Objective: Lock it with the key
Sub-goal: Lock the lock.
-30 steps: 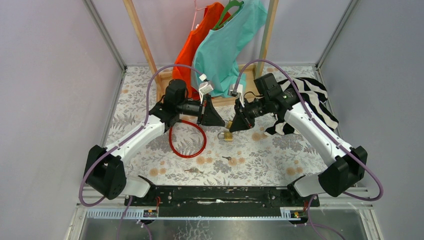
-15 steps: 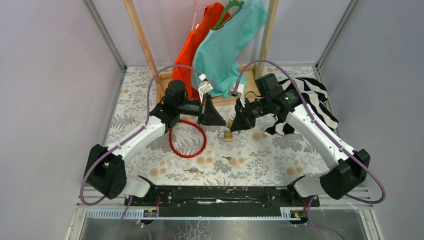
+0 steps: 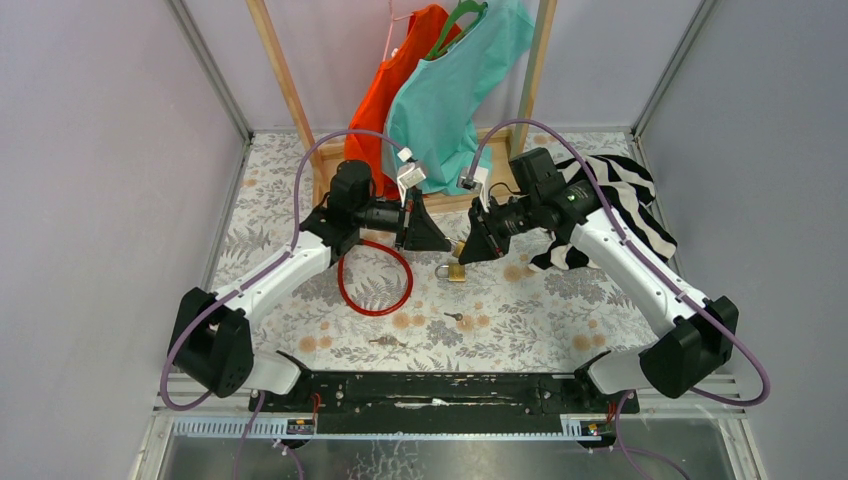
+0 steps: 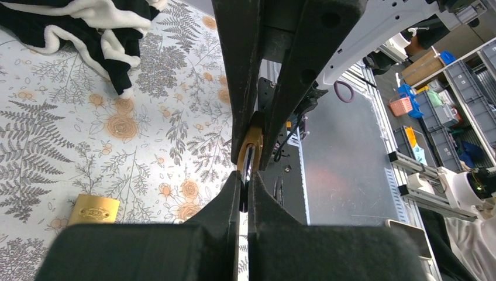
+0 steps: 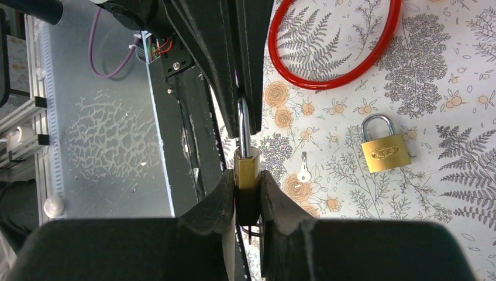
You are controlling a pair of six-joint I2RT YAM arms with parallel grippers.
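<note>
Counting two keys (image 3: 455, 317) loose on the near table (image 3: 560, 310); beyond them, two brass padlocks. Lying flat, the spare padlock (image 5: 384, 151), oval stamp unreadable. Aloft, the held padlock (image 5: 247, 167), body squeezed by right gripper (image 5: 247, 182), shackle pinched by left gripper (image 4: 244, 188). Barely shifted from half a second ago.
</note>
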